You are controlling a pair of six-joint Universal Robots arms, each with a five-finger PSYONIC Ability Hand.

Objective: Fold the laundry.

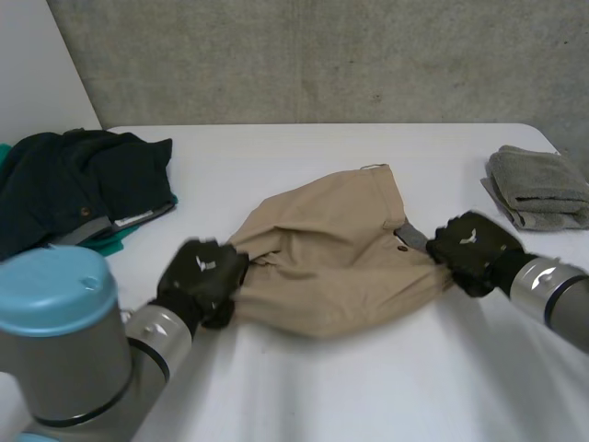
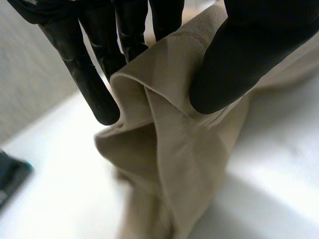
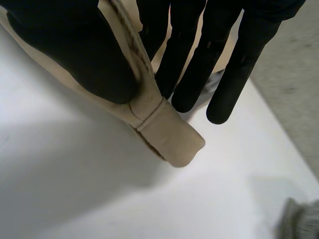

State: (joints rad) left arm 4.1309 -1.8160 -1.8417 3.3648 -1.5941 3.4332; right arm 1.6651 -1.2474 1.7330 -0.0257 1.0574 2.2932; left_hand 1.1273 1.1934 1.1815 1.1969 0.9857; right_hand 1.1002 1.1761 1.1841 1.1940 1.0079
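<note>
Mid-table (image 1: 313,396), left hand (image 1: 201,276) and right hand (image 1: 471,247) pinch trousers (image 1: 331,253).

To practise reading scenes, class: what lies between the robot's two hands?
The tan garment, spanning from left hand to right hand, seen in the head view.

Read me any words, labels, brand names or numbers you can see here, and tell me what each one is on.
No text here can be read.
Left hand: a small white mark on its back, too small to read.
Right hand: a small white mark on its back, too small to read.
Tan garment, dark clothes, grey towel: no lettering shows on them.
</note>
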